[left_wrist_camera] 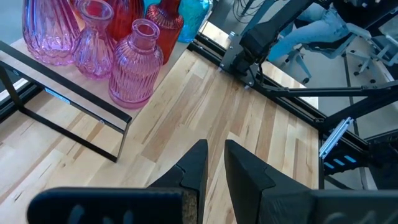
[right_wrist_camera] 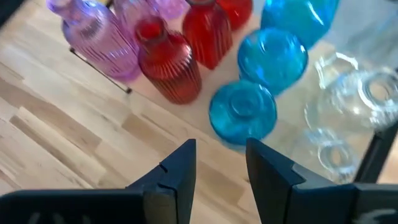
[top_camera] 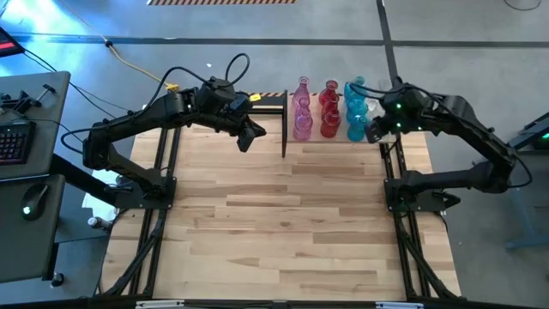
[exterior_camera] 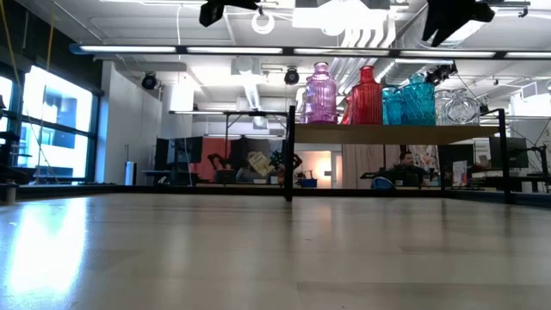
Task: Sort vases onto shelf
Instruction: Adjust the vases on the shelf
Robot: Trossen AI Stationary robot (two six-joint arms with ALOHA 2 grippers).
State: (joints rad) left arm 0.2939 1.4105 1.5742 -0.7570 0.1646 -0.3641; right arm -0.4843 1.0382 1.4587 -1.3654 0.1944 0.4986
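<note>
Pink vases (top_camera: 302,116), red vases (top_camera: 329,112) and turquoise-blue vases (top_camera: 355,112) stand upright in rows on the shelf (top_camera: 319,141) at the table's far edge. The low view shows the shelf (exterior_camera: 396,133) raised on black legs, with clear vases (exterior_camera: 456,108) at its right end. My left gripper (top_camera: 246,142) hovers left of the shelf's black end bar, empty, with only a narrow gap between its fingers (left_wrist_camera: 216,149). My right gripper (top_camera: 373,133) hangs above the shelf's right part, mostly closed and empty (right_wrist_camera: 221,149), over a round blue vase (right_wrist_camera: 242,112) and near clear vases (right_wrist_camera: 367,93).
The planked tabletop (top_camera: 283,223) stretches bare from the shelf to the near edge. Black frame rails (top_camera: 154,215) run along both sides. A desk with a keyboard (top_camera: 13,142) stands left of the table. A person (exterior_camera: 405,164) sits in the room behind.
</note>
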